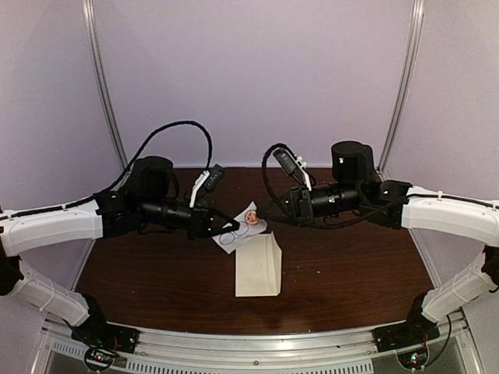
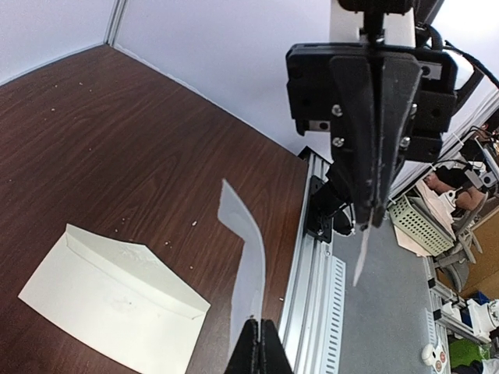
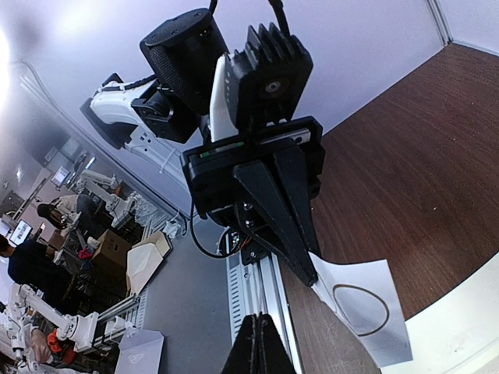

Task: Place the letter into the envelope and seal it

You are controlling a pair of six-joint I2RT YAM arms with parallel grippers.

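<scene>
While both arms meet over the dark wood table (image 1: 351, 265), the cream envelope (image 1: 259, 266) lies flat at mid-table, untouched.
Left gripper (image 3: 310, 276): jaws fully closed, pinching one edge of a white sticker sheet (image 3: 362, 308) printed with a ring and held clear of the tabletop. Right gripper (image 2: 373, 222): jaws fully closed on a thin white sliver (image 2: 361, 261), seen edge-on, nature not determinable. Envelope sits just on the near side of the raised sheet, long edges running away from the arm bases.
</scene>
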